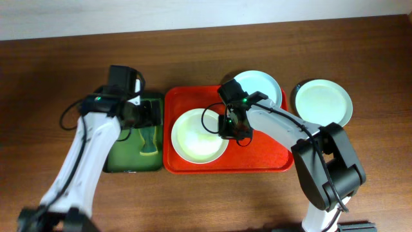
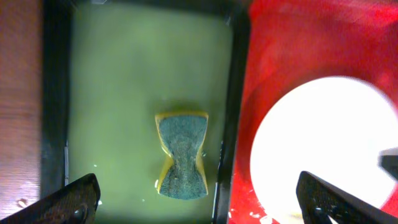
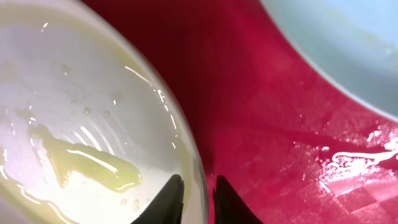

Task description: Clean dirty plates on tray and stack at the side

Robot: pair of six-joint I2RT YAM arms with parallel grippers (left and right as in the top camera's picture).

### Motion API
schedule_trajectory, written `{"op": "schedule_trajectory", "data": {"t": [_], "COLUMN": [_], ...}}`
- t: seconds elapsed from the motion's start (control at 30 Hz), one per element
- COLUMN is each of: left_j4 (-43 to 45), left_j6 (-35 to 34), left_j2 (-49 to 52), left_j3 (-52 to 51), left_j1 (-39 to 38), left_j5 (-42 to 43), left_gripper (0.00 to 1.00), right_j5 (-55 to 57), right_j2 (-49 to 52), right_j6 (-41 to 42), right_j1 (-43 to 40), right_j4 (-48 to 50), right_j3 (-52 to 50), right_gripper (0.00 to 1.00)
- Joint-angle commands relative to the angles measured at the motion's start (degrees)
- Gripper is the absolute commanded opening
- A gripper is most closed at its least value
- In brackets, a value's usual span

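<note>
The red tray (image 1: 264, 158) holds two dirty plates. One plate (image 1: 196, 138) lies at its front left, and another (image 1: 261, 87) leans over its back right corner. A third plate (image 1: 323, 103) sits on the table to the right. My right gripper (image 1: 230, 129) is shut on the right rim of the front plate (image 3: 74, 124), one finger on each side of the rim (image 3: 198, 196). A yellow smear (image 3: 93, 165) shows on that plate. My left gripper (image 2: 198, 186) is open wide above the sponge (image 2: 182, 155).
The dark green tray (image 1: 122, 161) stands left of the red tray, with the yellow-and-grey sponge (image 1: 149, 143) in greenish water. The red tray floor (image 3: 261, 124) is wet. Bare wooden table lies behind and in front.
</note>
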Motion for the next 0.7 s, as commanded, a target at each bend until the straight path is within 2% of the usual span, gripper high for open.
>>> {"op": "schedule_trajectory", "data": {"t": [0.0, 0.17, 0.4, 0.5, 0.67], "left_j4": [-0.2, -0.3, -0.3, -0.3, -0.3], "left_j6": [-0.7, -0.7, -0.7, -0.7, -0.7], "left_j2": [-4.1, -4.1, -4.1, -4.1, -4.1], "left_j3": [0.8, 0.8, 0.8, 0.8, 0.8], "left_j1": [0.4, 0.3, 0.3, 0.4, 0.3], "left_j5": [-0.4, -0.4, -0.4, -0.4, -0.4], "left_gripper": [0.99, 0.99, 0.99, 0.99, 0.99], "right_j5": [0.1, -3.8, -3.8, -3.8, -3.5], "right_j2": [-0.2, -3.9, -24.1, -29.6, -29.8], "right_j6": [0.2, -2.4, -2.2, -2.2, -5.1], "right_j1": [0.4, -0.5, -3.7, -11.6, -30.1], "right_j4": [-0.2, -1.5, -7.6, -11.0, -13.1], "right_j3": [-0.6, -0.5, -0.5, -0.5, -0.5], "right_gripper": [0.04, 0.04, 0.04, 0.04, 0.04]}}
